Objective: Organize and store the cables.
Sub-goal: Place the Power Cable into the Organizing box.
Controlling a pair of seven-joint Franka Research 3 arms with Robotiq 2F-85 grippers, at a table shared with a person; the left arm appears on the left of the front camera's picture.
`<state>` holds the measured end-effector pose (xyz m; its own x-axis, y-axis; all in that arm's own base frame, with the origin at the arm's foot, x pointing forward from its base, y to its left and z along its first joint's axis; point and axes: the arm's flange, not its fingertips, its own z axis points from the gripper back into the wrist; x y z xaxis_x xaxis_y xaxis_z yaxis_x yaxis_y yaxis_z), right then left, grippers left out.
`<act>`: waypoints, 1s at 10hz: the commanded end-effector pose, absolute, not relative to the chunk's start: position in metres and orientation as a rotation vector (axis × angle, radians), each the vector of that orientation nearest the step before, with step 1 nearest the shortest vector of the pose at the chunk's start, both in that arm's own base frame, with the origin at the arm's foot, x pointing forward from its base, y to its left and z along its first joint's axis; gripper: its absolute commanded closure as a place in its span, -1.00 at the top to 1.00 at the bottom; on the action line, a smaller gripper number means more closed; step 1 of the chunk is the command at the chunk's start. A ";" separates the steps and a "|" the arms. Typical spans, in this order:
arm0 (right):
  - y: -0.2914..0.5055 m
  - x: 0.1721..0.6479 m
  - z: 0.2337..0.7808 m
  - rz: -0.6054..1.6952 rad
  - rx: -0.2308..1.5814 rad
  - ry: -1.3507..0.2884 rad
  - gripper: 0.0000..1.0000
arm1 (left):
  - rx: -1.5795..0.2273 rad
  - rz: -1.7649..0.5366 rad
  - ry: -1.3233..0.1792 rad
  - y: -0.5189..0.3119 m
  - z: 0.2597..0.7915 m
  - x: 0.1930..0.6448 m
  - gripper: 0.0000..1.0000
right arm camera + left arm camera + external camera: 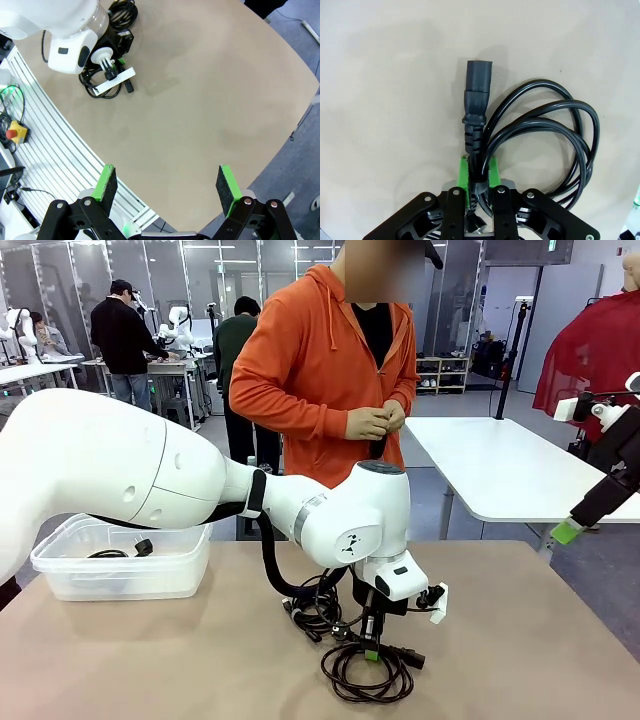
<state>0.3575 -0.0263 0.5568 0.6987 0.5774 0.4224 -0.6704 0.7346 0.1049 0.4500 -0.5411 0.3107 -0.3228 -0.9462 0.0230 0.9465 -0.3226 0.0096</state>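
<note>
Centrally, left fingers [464, 175] tight around a coiled cable [478, 92]; right fingers [107, 184] wide apart above bare table [200, 100] edge.

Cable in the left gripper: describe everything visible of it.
The cable is a black, rubbery-looking power cord, wound in a loose coil of several loops lying on the beige table. Its moulded connector, with a ribbed strain relief, points away from the left gripper, which is shut on the cord just behind it, green pads either side.
</note>
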 end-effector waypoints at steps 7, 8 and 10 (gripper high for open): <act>-0.027 0.357 0.558 0.704 0.249 -0.372 1.00 | 0.049 -1.792 -0.165 -0.512 0.419 0.420 -1.00; -0.027 0.357 0.558 0.704 0.249 -0.372 1.00 | 0.057 -1.784 -0.171 -0.511 0.424 0.419 -1.00; -0.027 0.357 0.558 0.704 0.249 -0.372 1.00 | 0.070 -1.796 -0.191 -0.527 0.431 0.430 -1.00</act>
